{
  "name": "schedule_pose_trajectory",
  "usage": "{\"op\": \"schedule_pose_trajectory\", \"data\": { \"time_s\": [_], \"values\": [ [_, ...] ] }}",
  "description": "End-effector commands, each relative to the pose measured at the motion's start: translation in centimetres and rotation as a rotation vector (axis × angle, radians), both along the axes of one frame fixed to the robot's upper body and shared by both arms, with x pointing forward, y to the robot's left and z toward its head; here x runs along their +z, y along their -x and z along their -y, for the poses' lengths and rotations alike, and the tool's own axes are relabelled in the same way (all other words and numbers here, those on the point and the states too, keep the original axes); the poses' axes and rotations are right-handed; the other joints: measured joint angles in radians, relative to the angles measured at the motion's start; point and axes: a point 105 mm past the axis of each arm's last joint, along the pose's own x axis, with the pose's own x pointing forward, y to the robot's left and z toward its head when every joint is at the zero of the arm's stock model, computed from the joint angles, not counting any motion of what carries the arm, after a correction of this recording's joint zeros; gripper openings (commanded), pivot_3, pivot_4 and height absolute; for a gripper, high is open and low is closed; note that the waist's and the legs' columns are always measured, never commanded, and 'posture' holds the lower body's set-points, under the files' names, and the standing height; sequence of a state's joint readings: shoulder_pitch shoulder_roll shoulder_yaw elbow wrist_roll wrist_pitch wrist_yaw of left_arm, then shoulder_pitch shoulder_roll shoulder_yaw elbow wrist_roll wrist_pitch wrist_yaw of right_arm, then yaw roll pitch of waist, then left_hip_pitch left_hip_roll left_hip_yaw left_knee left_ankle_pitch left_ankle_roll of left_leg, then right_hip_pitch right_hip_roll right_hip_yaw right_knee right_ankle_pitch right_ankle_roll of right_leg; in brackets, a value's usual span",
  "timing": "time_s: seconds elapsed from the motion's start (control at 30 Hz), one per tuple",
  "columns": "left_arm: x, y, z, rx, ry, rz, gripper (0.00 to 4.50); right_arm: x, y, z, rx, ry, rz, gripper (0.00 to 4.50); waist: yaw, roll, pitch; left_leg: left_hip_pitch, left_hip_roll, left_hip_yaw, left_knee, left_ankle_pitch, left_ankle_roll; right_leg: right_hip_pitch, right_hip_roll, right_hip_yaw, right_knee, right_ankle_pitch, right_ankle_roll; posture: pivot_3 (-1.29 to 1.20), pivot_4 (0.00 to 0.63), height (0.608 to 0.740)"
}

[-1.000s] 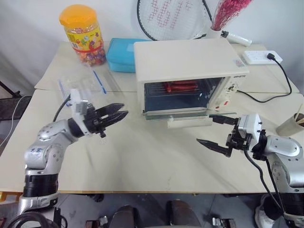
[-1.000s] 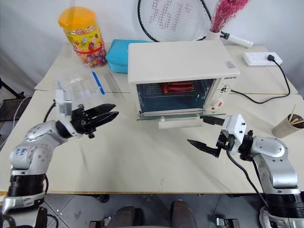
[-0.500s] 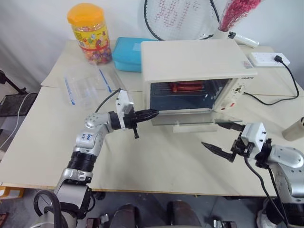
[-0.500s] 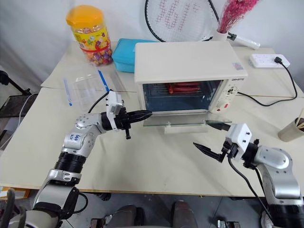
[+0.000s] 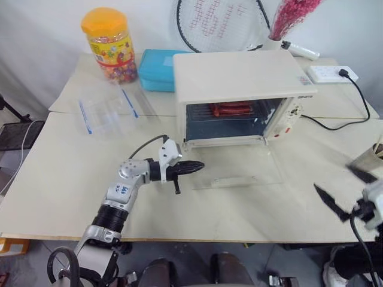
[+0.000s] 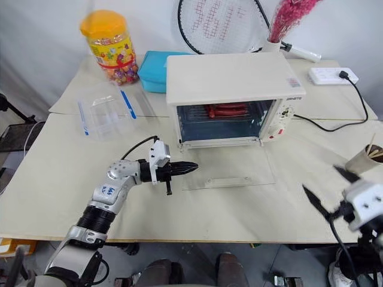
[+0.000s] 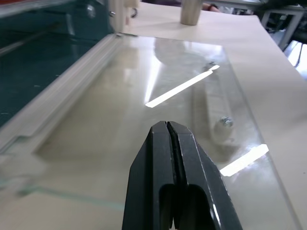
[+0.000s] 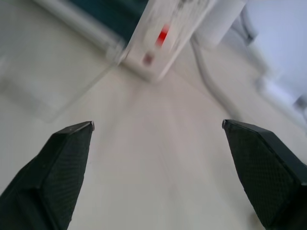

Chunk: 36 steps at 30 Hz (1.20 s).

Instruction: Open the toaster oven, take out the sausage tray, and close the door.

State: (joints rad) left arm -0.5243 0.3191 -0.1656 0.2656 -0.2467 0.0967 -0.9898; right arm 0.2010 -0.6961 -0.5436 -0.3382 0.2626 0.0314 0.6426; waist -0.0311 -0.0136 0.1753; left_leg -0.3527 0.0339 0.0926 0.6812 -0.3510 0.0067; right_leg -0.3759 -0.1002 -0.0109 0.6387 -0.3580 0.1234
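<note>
The cream toaster oven (image 5: 239, 84) stands at the middle of the table. Its glass door (image 5: 236, 170) is open and lies flat on the table in front, with the bar handle (image 7: 211, 115) at its outer edge. The sausage tray (image 5: 230, 110), with red sausages on it, sits on the rack inside. My left gripper (image 5: 196, 167) is shut and empty, and its tips reach over the door's left edge, just above the glass (image 7: 166, 125). My right gripper (image 6: 329, 188) hangs open and empty at the far right, well clear of the oven's knob panel (image 8: 163, 33).
A candy jar (image 5: 106, 43), a teal box (image 5: 157, 69) and a clear plastic box (image 5: 108, 110) sit at the back left. A power strip (image 5: 332, 73) and black cord (image 5: 335, 122) lie at the right. A paper cup (image 6: 365, 158) stands near my right gripper.
The door has dropped from half open to flat on the table. My left gripper has shut and moved right and down to the door's edge. My right gripper has swung away to the right.
</note>
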Motion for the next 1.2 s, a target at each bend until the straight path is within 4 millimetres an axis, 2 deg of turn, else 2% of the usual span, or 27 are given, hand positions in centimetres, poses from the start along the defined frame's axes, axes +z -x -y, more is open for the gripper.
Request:
{"op": "schedule_pose_trajectory", "data": {
  "time_s": [0.03, 0.07, 0.17, 0.3, 0.37, 0.43, 0.6, 0.83, 1.0, 1.13, 1.17, 1.2],
  "values": [
    [1.5, 0.0, -0.5, 0.053, 0.073, 0.069, 0.02, 0.8, -3.3, -5.9, 0.113, 0.131, 0.062, 4.5, 0.0, 0.0, 0.0, 0.0, 0.0, -0.001, 0.0, 0.0, 0.0, 0.0, 0.0, 0.0, 0.0, 0.0, 0.0, 0.0, 0.15, 0.74],
    [1.8, -0.1, -0.8, 0.078, 0.095, 0.085, 0.02, 0.8, -4.1, -7.4, 0.144, 0.18, 0.077, 4.5, -0.001, 0.0, 0.0, 0.0, 0.001, 0.0, 0.0, 0.0, -0.001, -0.001, 0.001, 0.0, 0.0, 0.0, 0.0, 0.0, 0.15, 0.74],
    [2.6, 0.2, -2.0, 0.127, 0.142, 0.102, 0.51, 0.3, -6.4, -9.7, 0.141, 0.22, 0.111, 4.5, 0.009, 0.0, 0.0, -0.004, 0.0, -0.001, 0.0, 0.0, 0.0, -0.005, 0.001, -0.001, 0.004, 0.0, -0.001, 0.0, 0.15, 0.74],
    [3.2, 2.1, -3.9, 0.143, 0.177, 0.101, 1.64, 0.1, -10.3, -13.5, 0.122, 0.347, 0.203, 4.5, 0.002, 0.001, 0.0, -0.014, -0.004, 0.0, 0.003, 0.0, 0.002, -0.015, -0.004, -0.003, 0.008, 0.0, 0.0, 0.0, 0.15, 0.74],
    [3.3, 2.6, -4.6, 0.177, 0.179, 0.105, 2.36, -0.1, -11.7, -14.2, 0.1, 0.392, 0.216, 4.5, 0.003, 0.001, 0.0, -0.019, -0.007, 0.0, 0.003, 0.001, 0.005, -0.018, -0.01, -0.008, 0.01, 0.001, 0.001, 0.0, 0.15, 0.74],
    [3.3, 3.1, -5.2, 0.194, 0.182, 0.099, 2.83, 0.1, -12.9, -14.9, 0.088, 0.445, 0.257, 4.5, 0.002, 0.001, 0.0, -0.019, -0.008, -0.001, 0.003, 0.002, 0.005, -0.018, -0.012, -0.011, 0.01, 0.001, 0.001, 0.0, 0.15, 0.74],
    [3.0, 3.5, -5.8, 0.233, 0.199, 0.077, 2.83, 0.0, -15.0, -16.0, 0.095, 0.521, 0.294, 4.5, 0.0, 0.001, 0.0, -0.019, -0.008, -0.002, 0.003, 0.002, 0.006, -0.017, -0.012, -0.013, 0.009, 0.001, 0.001, 0.0, 0.15, 0.74],
    [2.5, 3.7, -6.1, 0.24, 0.207, 0.067, 2.86, -0.3, -15.7, -16.2, 0.088, 0.597, 0.335, 2.37, -0.006, 0.001, 0.0, -0.019, -0.007, -0.001, 0.003, 0.002, 0.006, -0.017, -0.012, -0.013, 0.009, 0.001, 0.001, 0.0, 0.15, 0.74],
    [2.4, 3.5, -6.2, 0.234, 0.212, 0.063, 2.86, 0.0, -16.4, -16.1, 0.044, 0.6, 0.353, 2.37, -0.01, 0.001, 0.0, -0.019, -0.007, -0.001, 0.003, 0.003, 0.006, -0.017, -0.012, -0.013, 0.01, 0.001, 0.001, 0.0, 0.15, 0.74],
    [2.5, 3.4, -6.0, 0.215, 0.213, 0.069, 2.86, 0.4, -16.7, -16.8, 0.04, 0.611, 0.382, 2.37, -0.021, 0.001, 0.0, -0.019, -0.007, -0.001, 0.003, 0.003, 0.006, -0.017, -0.011, -0.013, 0.01, 0.001, 0.001, 0.0, 0.15, 0.74],
    [2.5, 3.3, -5.9, 0.211, 0.212, 0.074, 2.86, 0.3, -16.8, -16.9, 0.047, 0.613, 0.375, 2.09, -0.023, 0.001, 0.0, -0.019, -0.007, -0.001, 0.003, 0.003, 0.006, -0.017, -0.011, -0.013, 0.01, 0.001, 0.001, 0.0, 0.15, 0.74],
    [2.6, 3.2, -5.9, 0.208, 0.213, 0.078, 2.86, 0.2, -16.9, -16.9, 0.046, 0.616, 0.373, 2.0, -0.024, 0.001, 0.0, -0.019, -0.007, -0.001, 0.003, 0.003, 0.006, -0.017, -0.011, -0.013, 0.01, 0.001, 0.001, 0.0, 0.15, 0.74]
  ]
}}
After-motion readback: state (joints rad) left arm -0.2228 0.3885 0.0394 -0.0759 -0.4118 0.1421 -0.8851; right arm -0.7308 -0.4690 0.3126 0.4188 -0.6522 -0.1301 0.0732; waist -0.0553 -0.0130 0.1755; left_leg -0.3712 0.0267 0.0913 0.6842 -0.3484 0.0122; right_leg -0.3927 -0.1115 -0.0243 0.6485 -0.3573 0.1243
